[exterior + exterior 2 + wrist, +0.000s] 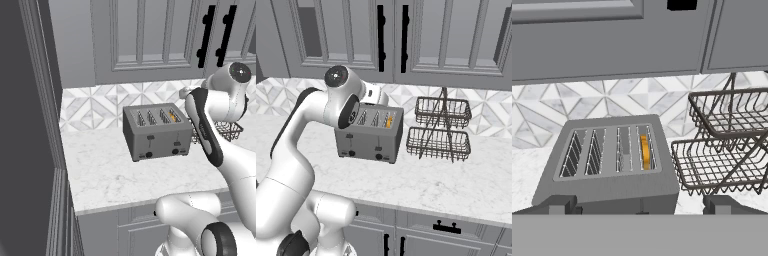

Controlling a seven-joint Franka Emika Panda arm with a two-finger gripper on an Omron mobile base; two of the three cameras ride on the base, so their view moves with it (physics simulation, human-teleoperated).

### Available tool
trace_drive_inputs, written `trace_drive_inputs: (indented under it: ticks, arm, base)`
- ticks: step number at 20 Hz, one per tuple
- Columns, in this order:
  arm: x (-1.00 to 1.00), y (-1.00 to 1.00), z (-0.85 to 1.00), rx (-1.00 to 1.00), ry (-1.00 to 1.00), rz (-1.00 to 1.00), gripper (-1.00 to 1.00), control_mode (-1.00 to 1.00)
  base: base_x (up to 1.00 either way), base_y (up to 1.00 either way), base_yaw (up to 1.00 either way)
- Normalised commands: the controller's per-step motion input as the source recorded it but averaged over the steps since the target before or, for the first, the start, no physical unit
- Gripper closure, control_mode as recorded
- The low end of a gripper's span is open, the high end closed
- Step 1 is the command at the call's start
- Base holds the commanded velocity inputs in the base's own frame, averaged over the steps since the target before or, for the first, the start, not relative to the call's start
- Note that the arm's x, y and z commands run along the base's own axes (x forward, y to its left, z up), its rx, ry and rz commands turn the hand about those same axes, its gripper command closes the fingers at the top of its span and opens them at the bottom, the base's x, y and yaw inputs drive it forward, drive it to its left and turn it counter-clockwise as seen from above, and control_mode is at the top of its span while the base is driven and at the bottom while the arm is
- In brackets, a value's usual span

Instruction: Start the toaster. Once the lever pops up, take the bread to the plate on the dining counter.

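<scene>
The grey four-slot toaster [157,131] [370,134] [609,160] stands on the marble worktop against the tiled wall. An orange-tan slice of bread [644,151] [173,116] [388,120] sits low in its rightmost slot. Two dark levers and two knobs show on its front in the base views. My gripper [642,205] hovers above and in front of the toaster, open, its fingertips [562,204] spread wide with nothing between them. The plate and the dining counter are out of view.
A two-tier dark wire basket rack [441,130] [727,145] [227,130] stands just right of the toaster. Grey wall cabinets [406,35] hang overhead. A tall grey panel [30,125] bounds the worktop [125,175] on the left.
</scene>
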Motion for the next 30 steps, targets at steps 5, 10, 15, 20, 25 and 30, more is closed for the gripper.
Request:
trace_drive_inputs:
  ticks: [5, 10, 15, 20, 25, 30]
  arm:
    - [0.00, 0.00, 0.00, 0.00, 0.00, 0.00, -1.00, -1.00]
    - [0.00, 0.00, 0.00, 0.00, 0.00, 0.00, -1.00, -1.00]
    - [0.00, 0.00, 0.00, 0.00, 0.00, 0.00, -1.00, -1.00]
    - [0.00, 0.00, 0.00, 0.00, 0.00, 0.00, -1.00, -1.00]
    - [0.00, 0.00, 0.00, 0.00, 0.00, 0.00, -1.00, -1.00]
    - [0.00, 0.00, 0.00, 0.00, 0.00, 0.00, -1.00, -1.00]
  base:
    - [0.00, 0.00, 0.00]
    - [0.00, 0.00, 0.00]
    - [0.00, 0.00, 0.00]
    - [0.00, 0.00, 0.00]
    - [0.00, 0.00, 0.00]
    - [0.00, 0.00, 0.00]
